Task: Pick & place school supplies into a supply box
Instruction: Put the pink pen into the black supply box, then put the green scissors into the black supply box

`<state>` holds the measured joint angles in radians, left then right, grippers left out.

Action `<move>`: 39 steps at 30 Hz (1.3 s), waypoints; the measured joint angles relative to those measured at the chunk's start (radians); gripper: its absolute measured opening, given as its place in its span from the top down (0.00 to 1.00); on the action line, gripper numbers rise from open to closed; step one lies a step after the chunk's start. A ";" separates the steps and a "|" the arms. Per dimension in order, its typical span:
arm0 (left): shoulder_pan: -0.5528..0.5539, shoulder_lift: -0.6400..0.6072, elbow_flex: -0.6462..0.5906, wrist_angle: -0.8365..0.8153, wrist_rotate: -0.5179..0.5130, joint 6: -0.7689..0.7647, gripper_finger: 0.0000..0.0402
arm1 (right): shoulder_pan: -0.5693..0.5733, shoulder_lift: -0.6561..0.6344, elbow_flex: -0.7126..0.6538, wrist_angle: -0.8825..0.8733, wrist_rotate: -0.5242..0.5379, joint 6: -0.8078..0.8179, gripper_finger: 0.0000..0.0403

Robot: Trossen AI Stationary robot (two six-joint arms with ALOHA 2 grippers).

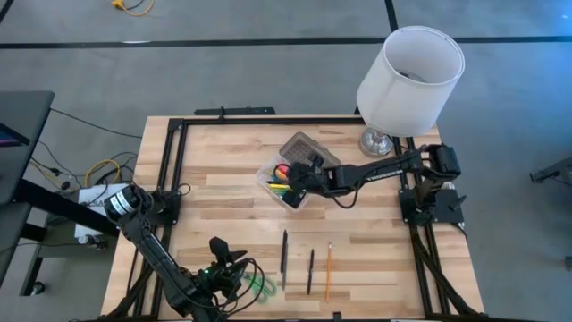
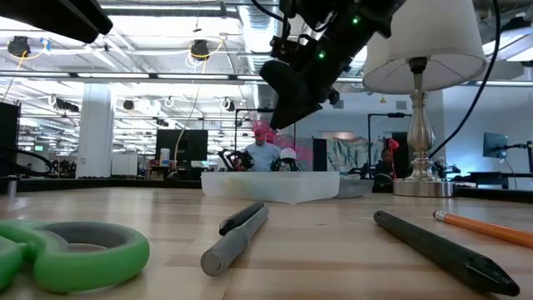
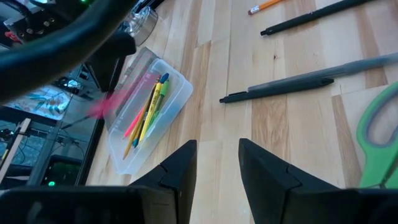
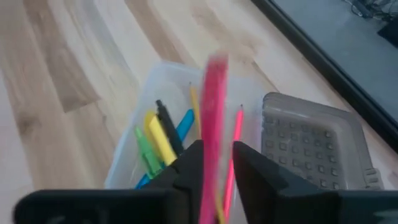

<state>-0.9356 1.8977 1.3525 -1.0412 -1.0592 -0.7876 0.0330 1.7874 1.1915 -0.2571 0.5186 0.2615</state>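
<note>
The clear supply box (image 1: 284,185) lies open at the table's middle, its dotted grey lid (image 4: 305,143) folded back toward the far edge. Yellow, green, blue and black pens lie inside it (image 4: 158,134). My right gripper (image 4: 216,155) hovers above the box, opening to let go of a pink pen (image 4: 214,106) that looks blurred. My left gripper (image 3: 217,165) is open above bare wood near the table's near edge, beside the green-handled scissors (image 1: 259,284). A grey pen (image 3: 311,81), a black pen (image 1: 310,271) and an orange pencil (image 1: 328,271) lie flat on the table. My right gripper lets the pink pen drop from between its two fingers (image 4: 186,168), coming from above and pointing down into the box. The pen is still in the air and sticks out beyond the fingertips over the box's inside (image 2: 283,146).
A white lampshade (image 1: 411,76) on a silver base (image 1: 380,141) stands at the far right corner, close behind the right arm. A black frame (image 1: 170,170) runs along the table's edges. Open wood lies between the box and the loose pens.
</note>
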 joint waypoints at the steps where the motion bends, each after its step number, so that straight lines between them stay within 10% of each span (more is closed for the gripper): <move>1: 0.000 0.000 0.000 0.000 0.000 0.000 0.72 | -0.004 0.000 0.000 0.005 -0.001 0.000 0.75; 16: 0.003 0.002 -0.080 0.060 0.037 0.014 0.72 | 0.127 0.000 0.000 0.000 -0.046 -0.141 0.56; 39: 0.122 0.002 -0.088 0.458 0.658 0.453 0.72 | 0.561 0.000 0.000 -0.147 -0.048 -0.107 0.65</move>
<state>-0.8131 1.8992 1.2648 -0.5835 -0.4008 -0.3343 0.5942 1.7874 1.1915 -0.4038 0.4709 0.1548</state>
